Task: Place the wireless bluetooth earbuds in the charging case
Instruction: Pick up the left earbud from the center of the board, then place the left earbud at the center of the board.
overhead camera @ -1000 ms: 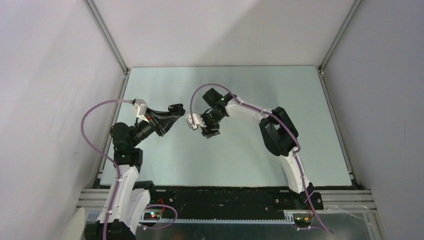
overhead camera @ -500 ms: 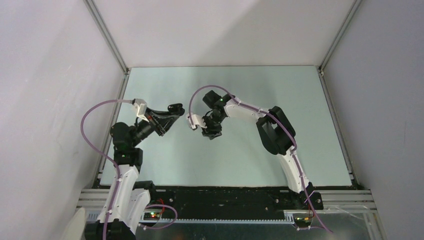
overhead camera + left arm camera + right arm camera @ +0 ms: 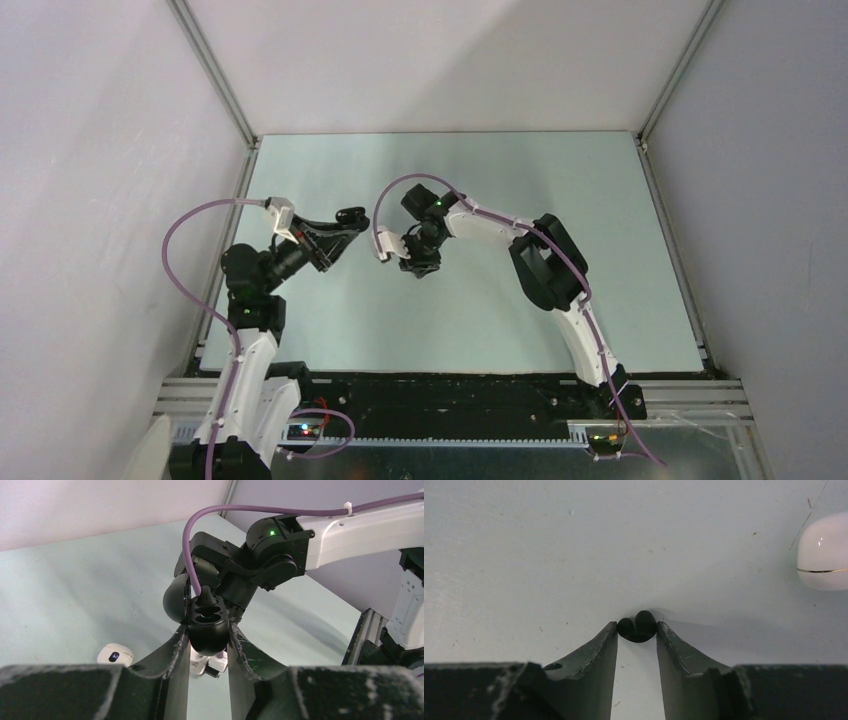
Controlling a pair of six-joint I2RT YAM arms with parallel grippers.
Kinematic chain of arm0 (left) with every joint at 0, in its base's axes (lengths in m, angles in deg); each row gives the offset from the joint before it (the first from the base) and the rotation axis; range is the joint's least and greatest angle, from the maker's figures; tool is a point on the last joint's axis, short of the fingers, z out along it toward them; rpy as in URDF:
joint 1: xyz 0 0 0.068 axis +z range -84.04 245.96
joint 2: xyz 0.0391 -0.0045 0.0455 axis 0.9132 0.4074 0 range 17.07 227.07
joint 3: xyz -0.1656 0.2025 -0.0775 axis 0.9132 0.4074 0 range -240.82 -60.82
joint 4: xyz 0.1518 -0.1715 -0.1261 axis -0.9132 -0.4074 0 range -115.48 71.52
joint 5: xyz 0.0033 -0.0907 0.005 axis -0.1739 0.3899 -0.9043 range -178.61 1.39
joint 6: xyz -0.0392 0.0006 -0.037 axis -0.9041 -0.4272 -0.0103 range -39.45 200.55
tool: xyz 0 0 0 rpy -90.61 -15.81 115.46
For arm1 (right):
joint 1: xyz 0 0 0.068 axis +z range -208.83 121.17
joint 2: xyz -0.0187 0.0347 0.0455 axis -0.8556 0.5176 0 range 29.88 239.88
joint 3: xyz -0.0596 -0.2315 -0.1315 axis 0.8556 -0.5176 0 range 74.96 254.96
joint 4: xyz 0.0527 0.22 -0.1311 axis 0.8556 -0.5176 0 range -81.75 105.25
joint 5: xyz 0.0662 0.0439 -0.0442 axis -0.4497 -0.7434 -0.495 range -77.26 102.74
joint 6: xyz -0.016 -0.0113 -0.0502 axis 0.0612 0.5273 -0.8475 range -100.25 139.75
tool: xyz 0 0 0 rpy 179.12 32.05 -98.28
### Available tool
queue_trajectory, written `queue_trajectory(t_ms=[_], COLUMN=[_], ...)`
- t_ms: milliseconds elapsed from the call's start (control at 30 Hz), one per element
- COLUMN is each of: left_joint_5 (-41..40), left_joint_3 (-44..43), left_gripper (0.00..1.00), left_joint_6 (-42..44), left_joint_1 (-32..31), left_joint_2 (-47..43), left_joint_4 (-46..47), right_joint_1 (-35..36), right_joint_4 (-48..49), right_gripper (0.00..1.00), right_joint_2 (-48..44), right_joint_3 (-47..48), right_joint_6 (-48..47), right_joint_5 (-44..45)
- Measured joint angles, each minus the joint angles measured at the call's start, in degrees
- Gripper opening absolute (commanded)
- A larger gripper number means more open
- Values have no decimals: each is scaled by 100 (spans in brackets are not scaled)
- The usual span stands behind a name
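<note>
My left gripper (image 3: 208,632) is shut on a black charging case (image 3: 207,617) and holds it above the table. The case's lid (image 3: 175,599) is open and two empty sockets face up. In the top view the left gripper (image 3: 350,216) is left of centre. My right gripper (image 3: 636,626) is shut on a tiny black earbud (image 3: 639,622) just over the table surface. In the top view the right gripper (image 3: 420,266) points down, a little right of the left one. No other earbuds show.
A closed white pebble-shaped case (image 3: 824,555) lies on the table near my right gripper. It also shows in the left wrist view (image 3: 115,656), low on the left. The right arm (image 3: 320,530) reaches behind the held case.
The right arm has shifted slightly down, toward the table. The left arm has not moved.
</note>
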Motion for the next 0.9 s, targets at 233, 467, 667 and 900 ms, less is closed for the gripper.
queue_trajectory(t_ms=[233, 467, 667, 900], left_joint_5=[0, 2, 2, 0], left_joint_3=[0, 0, 0, 0], left_gripper=[0, 0, 0, 0], left_joint_6=[0, 0, 0, 2], left_joint_1=[0, 0, 0, 0], left_joint_2=[0, 13, 151, 229], left_joint_4=[0, 0, -2, -7], right_joint_1=[-9, -120, -560, -846], right_joint_4=[221, 599, 857, 894], right_gripper=[29, 30, 31, 30], right_joint_2=[11, -149, -1226, -2114], right_joint_3=[-11, -221, -1541, -2592], right_joint_6=[785, 2481, 4242, 6428], right_joint_5=[184, 590, 1204, 1871])
